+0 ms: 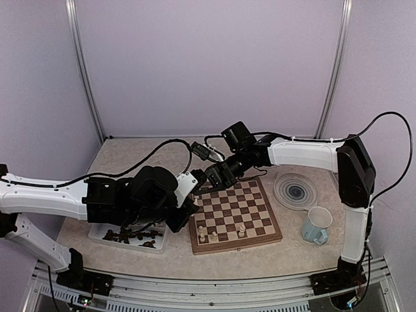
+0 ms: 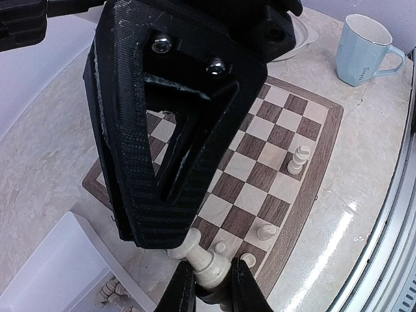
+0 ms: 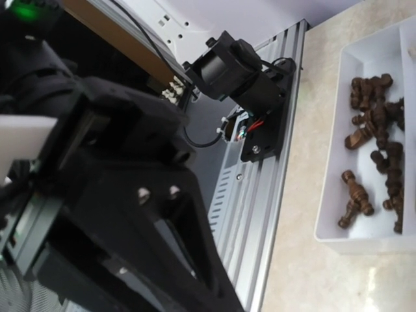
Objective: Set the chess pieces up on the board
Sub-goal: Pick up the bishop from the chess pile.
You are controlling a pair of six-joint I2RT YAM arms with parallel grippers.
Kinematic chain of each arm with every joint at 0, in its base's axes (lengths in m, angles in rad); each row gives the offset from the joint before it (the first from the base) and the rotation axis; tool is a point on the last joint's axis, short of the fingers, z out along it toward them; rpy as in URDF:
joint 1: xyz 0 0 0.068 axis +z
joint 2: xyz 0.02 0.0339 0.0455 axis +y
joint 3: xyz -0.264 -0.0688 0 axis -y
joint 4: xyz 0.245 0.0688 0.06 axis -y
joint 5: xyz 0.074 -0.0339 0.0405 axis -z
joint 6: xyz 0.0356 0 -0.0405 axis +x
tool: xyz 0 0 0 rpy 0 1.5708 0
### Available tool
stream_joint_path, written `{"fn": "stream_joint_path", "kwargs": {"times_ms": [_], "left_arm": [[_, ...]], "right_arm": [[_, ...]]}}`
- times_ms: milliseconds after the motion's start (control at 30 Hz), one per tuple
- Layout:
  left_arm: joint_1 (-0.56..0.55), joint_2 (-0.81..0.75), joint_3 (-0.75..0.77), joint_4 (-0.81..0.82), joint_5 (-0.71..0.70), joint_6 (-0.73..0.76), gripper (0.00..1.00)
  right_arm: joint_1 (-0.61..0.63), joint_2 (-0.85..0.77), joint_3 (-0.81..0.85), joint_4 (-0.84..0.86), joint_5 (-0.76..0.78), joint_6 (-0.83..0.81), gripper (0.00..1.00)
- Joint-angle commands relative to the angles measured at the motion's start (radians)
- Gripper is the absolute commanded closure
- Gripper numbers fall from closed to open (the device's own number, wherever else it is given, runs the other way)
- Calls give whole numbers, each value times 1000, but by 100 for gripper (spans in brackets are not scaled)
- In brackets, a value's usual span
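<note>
Tray sits left of the board, with dark pieces loose in it. Same heap shows in the right wrist view, lying on their sides. A few cream ones also lie in the tray, low in the left wrist view.

Left arm reaches in low from the left, roughly level, wrist over the tray's far edge. Left gripper is at the board's left edge, over the near-left corner. Fingers are closed down on one cream piece. It's held tilted, nearly on its side and off the surface.

The board lies flat at centre. Standing cream pieces are on the near rows only, one tall one apart from the others clustered at the near-left corner.

Right arm rises from its base at the right, elbow high, forearm running left across the plate's far side. Right gripper hangs over the board's far-left corner, near the left gripper. Its jaws are nearly closed, but can't tell whether it holds anything; its own camera shows only one finger.

Plate is just right of the board, mug nearer than the plate.
</note>
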Motion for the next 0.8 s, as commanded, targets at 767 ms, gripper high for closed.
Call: {"fn": "stream_joint_path", "kwargs": {"times_ms": [767], "left_arm": [[116, -67, -133, 85, 58, -18, 96]], "right_arm": [[-225, -297, -171, -89, 323, -260, 100]]}}
